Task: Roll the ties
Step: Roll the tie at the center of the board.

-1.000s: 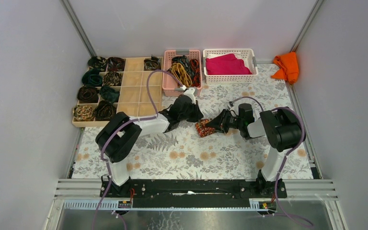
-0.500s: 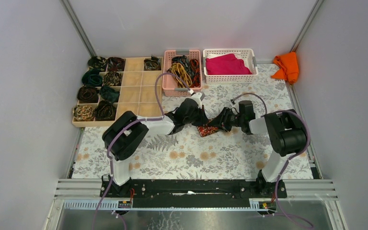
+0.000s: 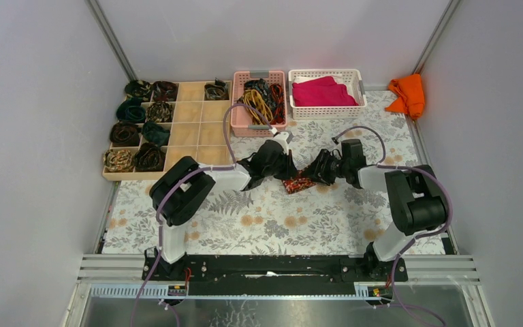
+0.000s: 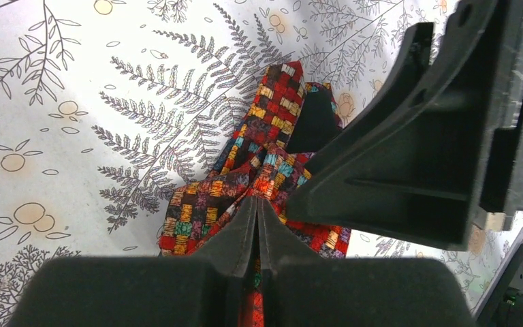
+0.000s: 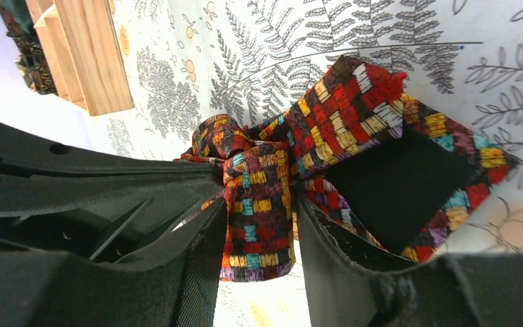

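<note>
A red-orange-and-dark patterned tie [image 3: 298,184] lies bunched on the floral table cover at the middle. My left gripper [image 3: 287,174] meets it from the left, my right gripper [image 3: 312,178] from the right. In the left wrist view the left gripper [image 4: 257,210] is shut, pressing on the tie [image 4: 272,129] from above, with the right gripper's finger [image 4: 395,157] close beside it. In the right wrist view the right gripper [image 5: 262,211] is opening around a strip of the tie [image 5: 354,109], letting it go. The rest hangs in a loose loop.
A wooden compartment tray [image 3: 189,129] at the back left holds several rolled ties; its corner shows in the right wrist view [image 5: 95,54]. A pink basket [image 3: 240,116] holds loose ties. A white basket [image 3: 354,109] holds magenta cloth. An orange cloth [image 3: 408,95] lies at the back right.
Both grippers have moved a little to the right. The tie, held before by the right gripper alone, is now being let go by it, and the left gripper, already shut before, has come down on the tie.
</note>
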{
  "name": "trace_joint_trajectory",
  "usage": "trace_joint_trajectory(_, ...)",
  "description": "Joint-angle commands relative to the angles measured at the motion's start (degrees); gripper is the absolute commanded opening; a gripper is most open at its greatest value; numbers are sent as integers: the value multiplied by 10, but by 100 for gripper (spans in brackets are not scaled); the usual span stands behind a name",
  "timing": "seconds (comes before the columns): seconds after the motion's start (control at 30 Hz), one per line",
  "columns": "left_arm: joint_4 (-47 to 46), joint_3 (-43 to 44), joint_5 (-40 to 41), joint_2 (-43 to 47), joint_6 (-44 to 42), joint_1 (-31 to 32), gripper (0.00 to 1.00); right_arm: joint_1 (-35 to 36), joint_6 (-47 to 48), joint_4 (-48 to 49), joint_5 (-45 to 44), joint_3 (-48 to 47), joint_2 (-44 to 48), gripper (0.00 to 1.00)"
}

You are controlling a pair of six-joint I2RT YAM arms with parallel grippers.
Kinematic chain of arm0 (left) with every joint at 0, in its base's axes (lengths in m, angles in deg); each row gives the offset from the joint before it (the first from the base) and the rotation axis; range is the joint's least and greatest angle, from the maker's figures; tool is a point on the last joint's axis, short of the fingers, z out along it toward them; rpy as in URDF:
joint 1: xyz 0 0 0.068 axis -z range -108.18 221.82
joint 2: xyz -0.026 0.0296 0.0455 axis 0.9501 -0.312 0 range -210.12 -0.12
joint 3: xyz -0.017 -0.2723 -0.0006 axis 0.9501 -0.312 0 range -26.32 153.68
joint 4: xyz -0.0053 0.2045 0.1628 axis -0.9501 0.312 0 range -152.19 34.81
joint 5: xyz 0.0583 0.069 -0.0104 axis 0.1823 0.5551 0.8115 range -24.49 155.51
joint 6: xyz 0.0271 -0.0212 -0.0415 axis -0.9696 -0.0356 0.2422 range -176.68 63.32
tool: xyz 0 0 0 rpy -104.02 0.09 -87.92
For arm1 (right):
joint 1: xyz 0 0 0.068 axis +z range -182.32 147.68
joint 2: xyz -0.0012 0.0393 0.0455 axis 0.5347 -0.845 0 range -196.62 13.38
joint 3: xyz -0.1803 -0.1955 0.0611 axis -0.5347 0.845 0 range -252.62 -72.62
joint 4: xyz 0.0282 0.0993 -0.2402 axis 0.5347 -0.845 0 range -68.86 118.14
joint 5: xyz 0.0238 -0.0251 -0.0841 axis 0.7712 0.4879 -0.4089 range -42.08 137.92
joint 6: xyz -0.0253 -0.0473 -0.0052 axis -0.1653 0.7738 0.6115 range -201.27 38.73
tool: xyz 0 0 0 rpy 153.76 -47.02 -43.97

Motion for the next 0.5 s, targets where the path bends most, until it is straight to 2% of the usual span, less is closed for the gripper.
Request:
trace_joint_trajectory(0.0, -4, 14, -3, -19, -8, 5, 7, -3, 43, -62, -46, -26, 53, 50)
trace_joint_trajectory(0.47, 48, 64, -28, -9, -1, 5, 10, -4, 95, -160, -174, -22, 139, 46)
